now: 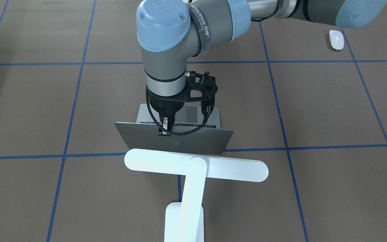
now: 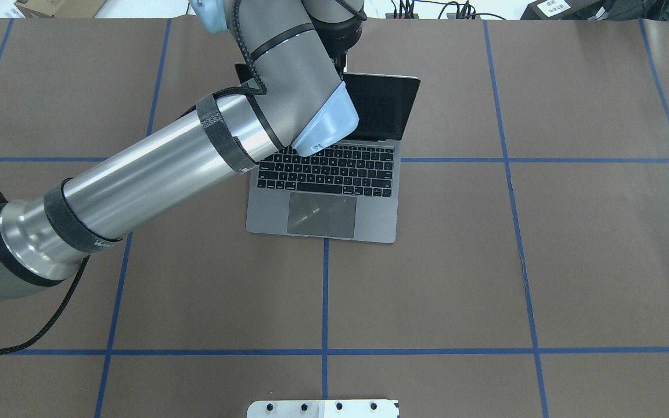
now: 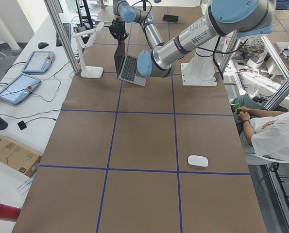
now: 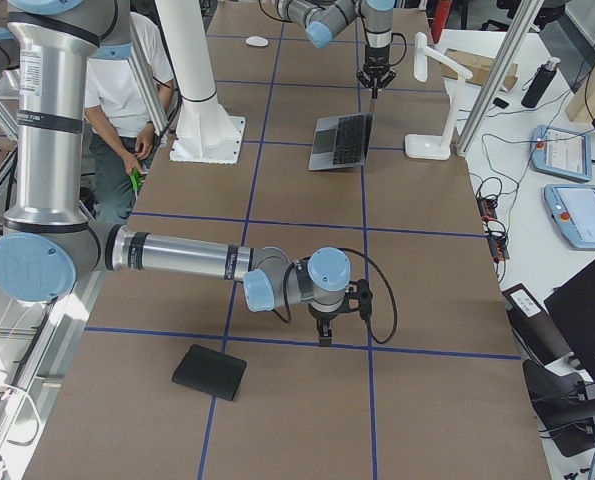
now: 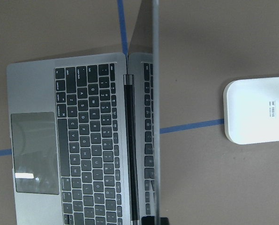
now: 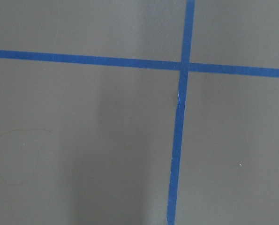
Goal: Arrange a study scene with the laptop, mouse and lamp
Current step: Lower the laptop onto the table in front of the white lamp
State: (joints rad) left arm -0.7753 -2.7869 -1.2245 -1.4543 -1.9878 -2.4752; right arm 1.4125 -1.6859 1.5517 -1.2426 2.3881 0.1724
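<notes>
The grey laptop (image 2: 323, 191) stands open at the table's middle, its lid (image 1: 176, 141) roughly upright. My left gripper (image 1: 165, 130) points down and is shut on the lid's top edge; in the left wrist view the lid (image 5: 155, 117) runs edge-on, with the keyboard to its left. The white lamp (image 1: 197, 166) stands just behind the laptop, its bar head over the lid's back; its base (image 5: 259, 110) lies beyond the lid. The white mouse (image 1: 336, 39) lies far off on the robot's left side. My right gripper (image 4: 322, 335) hovers over bare table; I cannot tell whether it is open.
A flat black pad (image 4: 209, 372) lies near my right gripper. The white bolted pedestal (image 2: 323, 408) stands at the robot's edge of the table. An operator (image 3: 268, 136) sits beside the table. Teach pendants (image 3: 35, 63) lie on a side desk.
</notes>
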